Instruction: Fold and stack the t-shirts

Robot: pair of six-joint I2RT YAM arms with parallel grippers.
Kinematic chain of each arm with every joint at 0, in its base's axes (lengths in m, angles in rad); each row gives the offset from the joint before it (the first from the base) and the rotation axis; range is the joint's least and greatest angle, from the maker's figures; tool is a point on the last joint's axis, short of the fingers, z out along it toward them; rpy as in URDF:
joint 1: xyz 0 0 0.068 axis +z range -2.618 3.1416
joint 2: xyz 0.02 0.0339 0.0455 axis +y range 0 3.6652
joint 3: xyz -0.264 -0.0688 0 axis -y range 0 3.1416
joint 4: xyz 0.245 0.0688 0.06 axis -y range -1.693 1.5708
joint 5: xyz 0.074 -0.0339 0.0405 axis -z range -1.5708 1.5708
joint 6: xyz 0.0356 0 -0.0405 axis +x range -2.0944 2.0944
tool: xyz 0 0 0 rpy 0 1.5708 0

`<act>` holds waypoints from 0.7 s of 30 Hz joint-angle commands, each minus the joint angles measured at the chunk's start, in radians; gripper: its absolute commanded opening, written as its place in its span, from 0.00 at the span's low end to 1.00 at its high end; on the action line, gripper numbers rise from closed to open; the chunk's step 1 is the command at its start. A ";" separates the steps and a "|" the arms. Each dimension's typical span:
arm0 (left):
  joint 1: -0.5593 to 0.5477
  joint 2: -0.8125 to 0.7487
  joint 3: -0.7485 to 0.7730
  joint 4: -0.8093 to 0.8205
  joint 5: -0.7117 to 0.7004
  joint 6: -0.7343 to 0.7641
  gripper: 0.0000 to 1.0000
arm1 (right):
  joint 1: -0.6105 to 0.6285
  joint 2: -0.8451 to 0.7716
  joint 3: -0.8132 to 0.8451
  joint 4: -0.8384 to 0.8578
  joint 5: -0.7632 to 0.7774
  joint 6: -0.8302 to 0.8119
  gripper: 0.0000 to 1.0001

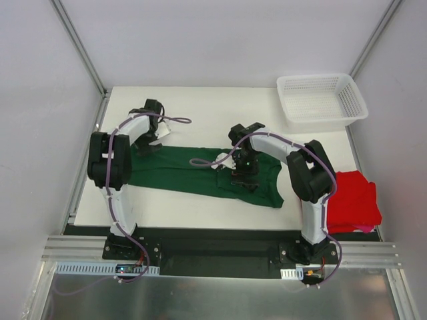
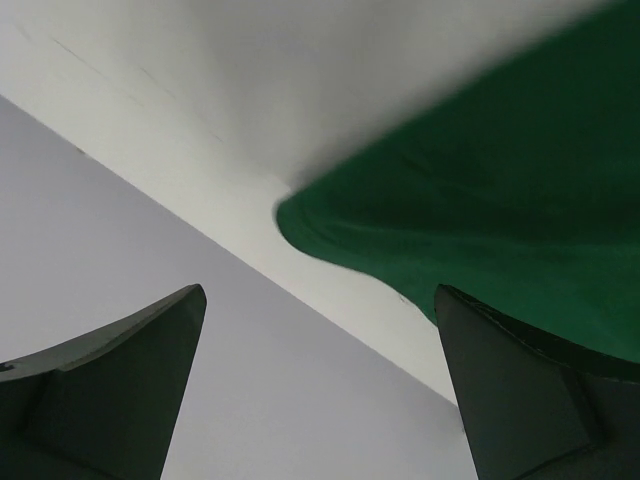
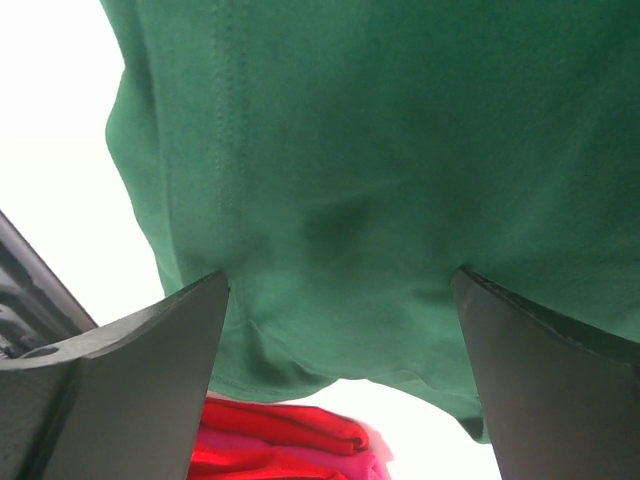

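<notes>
A dark green t-shirt (image 1: 180, 173) lies folded lengthwise into a long strip across the middle of the white table (image 1: 200, 107). A bright red t-shirt (image 1: 355, 200) lies folded at the table's right edge. My left gripper (image 1: 148, 148) is open at the green shirt's far left corner. In its wrist view the left gripper (image 2: 318, 290) holds nothing, with the cloth's edge (image 2: 480, 200) just ahead. My right gripper (image 1: 244, 179) is open over the shirt's right part. In the right wrist view the right gripper (image 3: 340, 272) straddles green cloth (image 3: 380, 150), with the red shirt (image 3: 290, 440) beyond the hem.
A white mesh basket (image 1: 321, 100) stands at the back right corner. Grey walls enclose the table on the left, back and right. The table's left edge runs close to my left gripper. A purple cable loops off each arm.
</notes>
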 commanded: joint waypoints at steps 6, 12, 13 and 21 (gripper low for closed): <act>-0.042 -0.297 -0.245 -0.076 0.082 0.053 0.99 | -0.015 0.004 0.003 0.073 0.109 0.066 1.00; -0.082 -0.287 -0.224 -0.107 0.152 -0.025 0.99 | -0.016 0.018 0.025 0.114 0.142 0.097 1.00; -0.091 -0.271 -0.224 -0.112 0.172 -0.044 0.99 | -0.016 0.019 0.026 0.120 0.150 0.105 1.00; -0.116 -0.188 -0.222 -0.138 0.264 -0.101 0.99 | -0.026 0.021 0.029 0.160 0.192 0.129 1.00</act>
